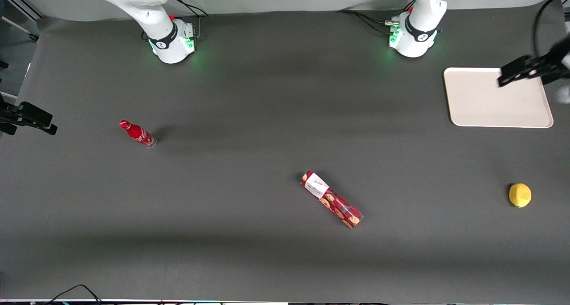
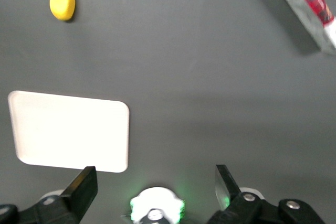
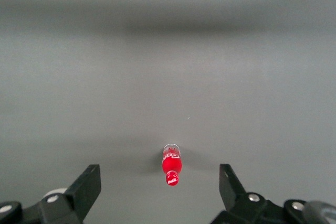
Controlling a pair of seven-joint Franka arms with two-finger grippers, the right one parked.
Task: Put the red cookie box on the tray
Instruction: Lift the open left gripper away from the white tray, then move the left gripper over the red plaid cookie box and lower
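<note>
Your gripper (image 1: 512, 75) hangs high over the tray (image 1: 481, 113) at the working arm's end of the table, fingers spread wide apart, nothing between them. In the wrist view both fingertips (image 2: 84, 182) frame bare mat and the arm's own base, so it's empty.

The red cookie box (image 1: 331, 200) lies flat on the mat, well apart from the gripper: nearer the front camera than the tray and off toward the parked arm's end, roughly mid-table. That's the relation to watch: you've got to travel away from the tray and toward the camera to reach it.

Its long axis runs diagonal. The white-label end points up toward the robot bases, the other end angles toward the camera and the lemon (image 1: 520, 195). In the wrist view only one end of the box (image 2: 310, 3) shows, at the frame edge.

My read: you'll need to rotate the wrist so the fingers close across the narrow width, not along the length. Nothing grasped yet; task is at the start.

The red bottle (image 1: 137, 133) is far off, ignore it.
</note>
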